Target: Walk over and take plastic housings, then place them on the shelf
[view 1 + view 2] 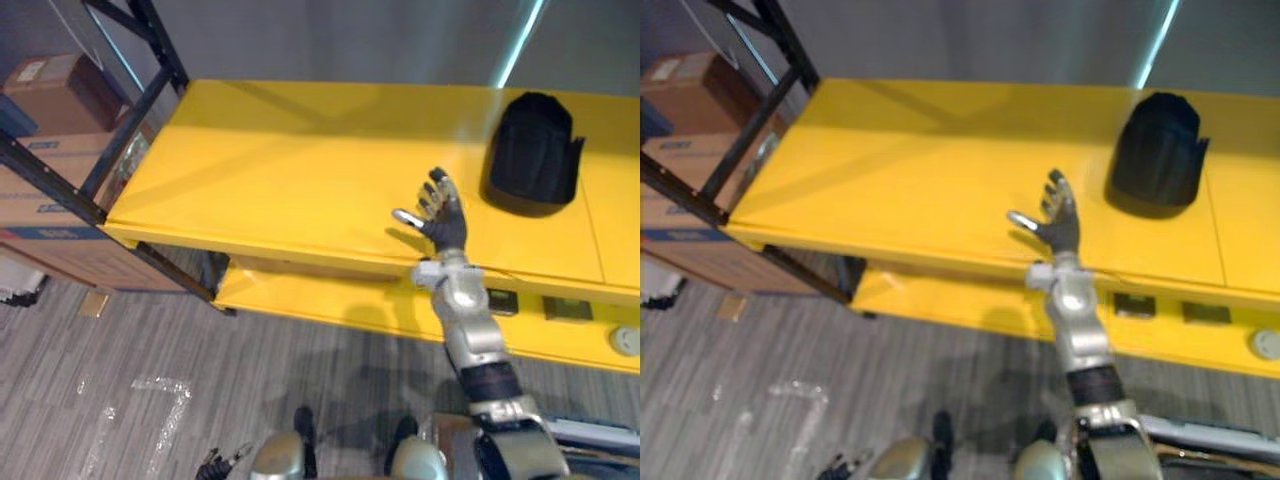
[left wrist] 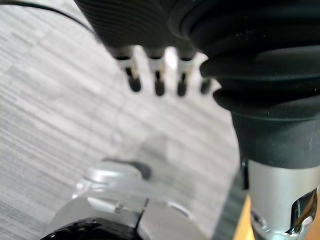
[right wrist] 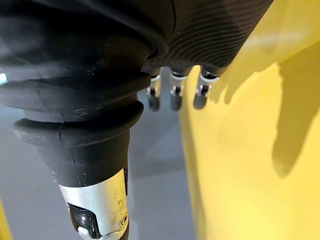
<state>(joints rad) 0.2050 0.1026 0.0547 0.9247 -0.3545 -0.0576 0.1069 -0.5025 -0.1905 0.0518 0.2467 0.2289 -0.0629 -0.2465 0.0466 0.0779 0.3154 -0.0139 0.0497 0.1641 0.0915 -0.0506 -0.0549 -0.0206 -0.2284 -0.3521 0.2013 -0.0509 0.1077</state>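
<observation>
Currently right hand (image 1: 447, 226) hovers over yellow workbench (image 1: 280, 170), fingers spread, empty. Black plastic housing (image 1: 533, 152) lies beyond it, to its right. Left hand (image 2: 159, 80) hangs low, fingers seemingly relaxed.

Bright, even light falls on the yellow table (image 1: 300, 170), whose top carries a soft sheen. 1 thin bright strip (image 1: 520, 45) runs down the far grey wall (image 1: 350, 40) on the right. The black housing (image 1: 532, 150) casts a soft shadow along its near edge. A faint diagonal shadow crosses the table's far left.
</observation>
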